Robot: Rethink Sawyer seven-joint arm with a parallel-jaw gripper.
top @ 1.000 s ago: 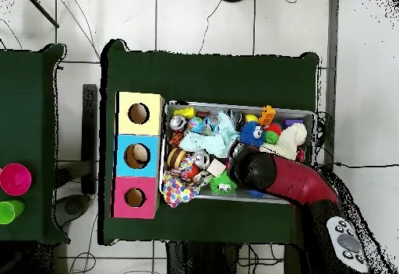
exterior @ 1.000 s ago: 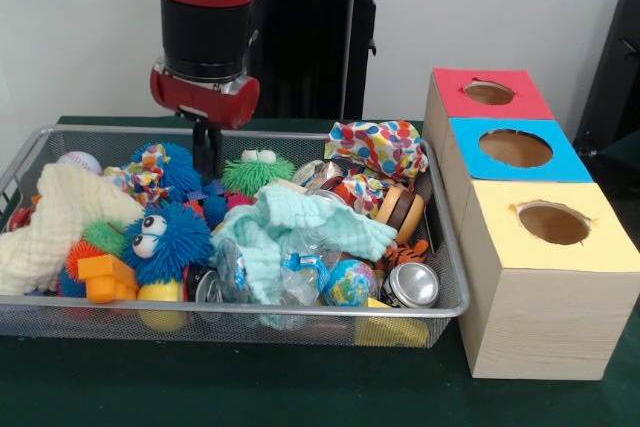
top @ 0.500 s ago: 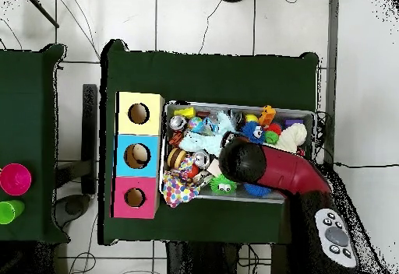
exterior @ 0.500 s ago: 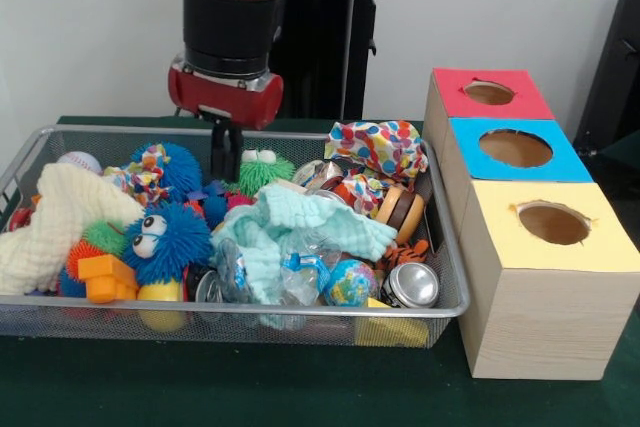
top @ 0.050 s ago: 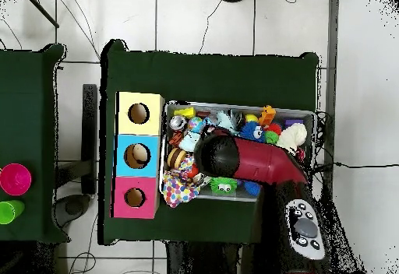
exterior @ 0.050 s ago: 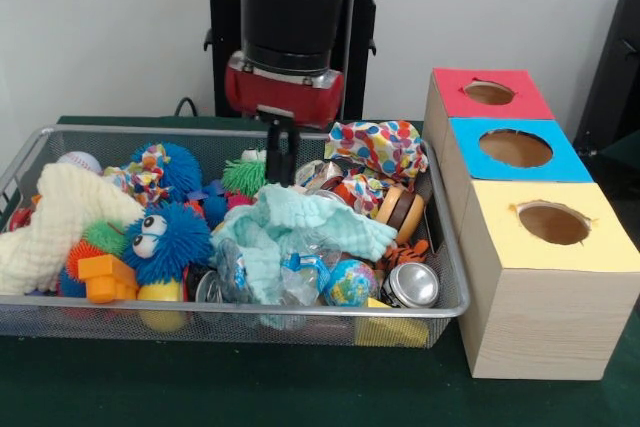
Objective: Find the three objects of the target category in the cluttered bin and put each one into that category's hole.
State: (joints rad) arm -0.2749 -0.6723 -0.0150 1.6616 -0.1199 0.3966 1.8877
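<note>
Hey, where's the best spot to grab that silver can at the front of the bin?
Probably the silver can by its round sides, coming from above. It lies tipped with its top facing the front mesh of the bin, which blocks a frontal approach.

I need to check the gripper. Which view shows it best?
The front view: the gripper hangs below the red wrist, over the mint cloth. Overhead, the arm covers it entirely.

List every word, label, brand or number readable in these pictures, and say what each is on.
No text can be read anywhere.
The silver can at the wire bin's front corner shows only its bare end.
The three box tops, red, blue and yellow, are plain colour around their holes.
</note>
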